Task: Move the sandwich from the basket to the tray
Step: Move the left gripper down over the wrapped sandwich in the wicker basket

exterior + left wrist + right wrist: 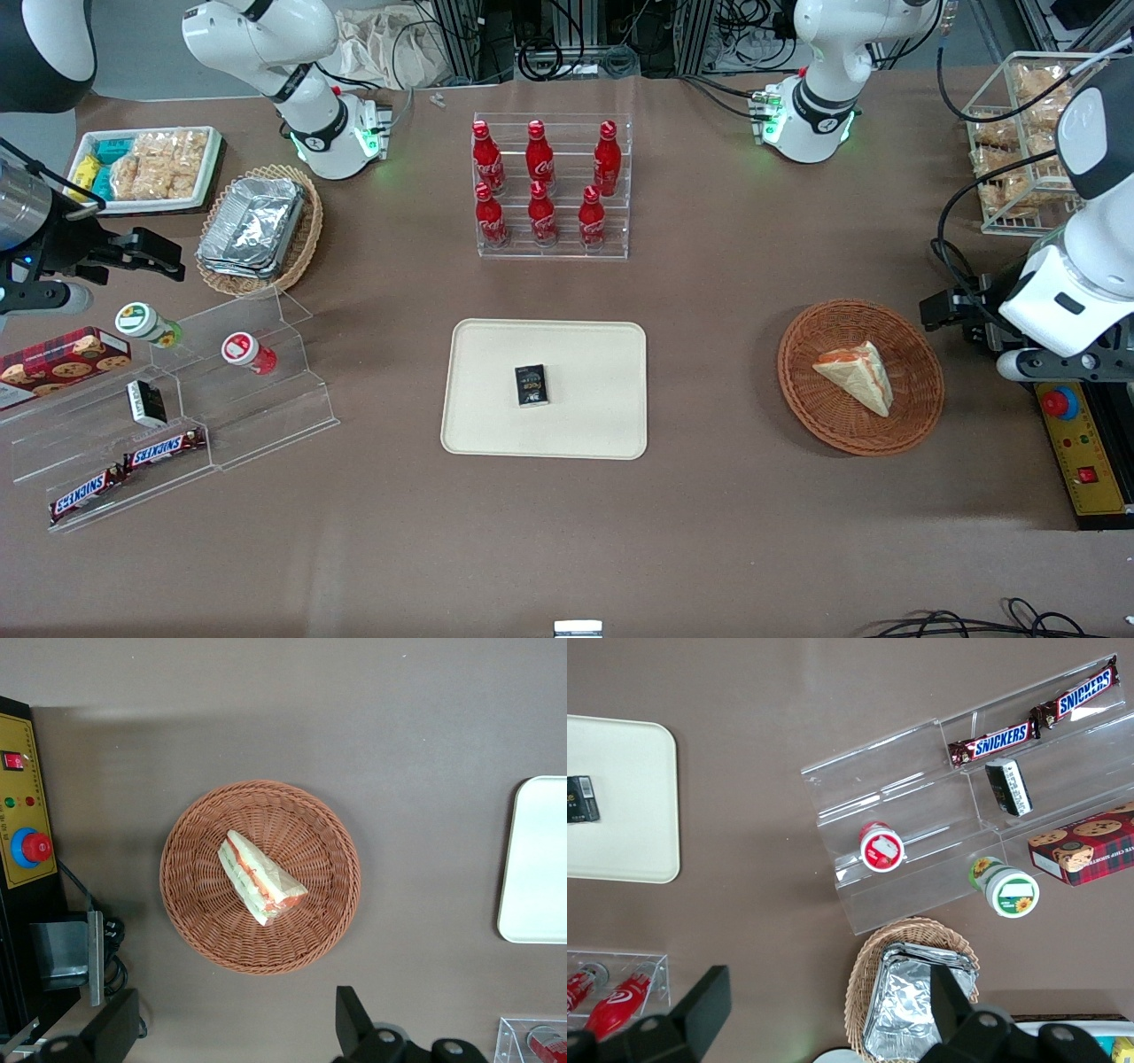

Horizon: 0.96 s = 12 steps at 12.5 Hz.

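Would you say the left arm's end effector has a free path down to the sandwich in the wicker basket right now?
Probably yes. The sandwich lies uncovered and alone in the basket, and the end effector hovers open beside the basket's rim with nothing between them.

The front view looks steeply down on the whole surface; both wrist views face straight down, sharing the tray.

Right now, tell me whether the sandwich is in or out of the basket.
In. The sandwich lies inside the basket; the open gripper hangs above, empty.
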Available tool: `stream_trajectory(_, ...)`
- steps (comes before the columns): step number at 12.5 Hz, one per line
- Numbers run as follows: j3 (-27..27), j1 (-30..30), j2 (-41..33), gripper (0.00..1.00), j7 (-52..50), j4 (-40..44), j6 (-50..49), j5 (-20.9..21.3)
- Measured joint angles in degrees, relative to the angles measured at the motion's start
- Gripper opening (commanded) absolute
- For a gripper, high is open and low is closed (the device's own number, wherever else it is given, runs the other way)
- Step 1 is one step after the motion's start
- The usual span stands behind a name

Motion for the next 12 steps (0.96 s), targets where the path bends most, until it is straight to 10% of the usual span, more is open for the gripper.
stream_trajectory(5,0.4,0.1,0.2,1.0,-1.5,0.1,-0.2,0.4)
stream_trajectory(12,0.8,0.3,2.1,1.0,-44.5,-11.0,11.4,0.4)
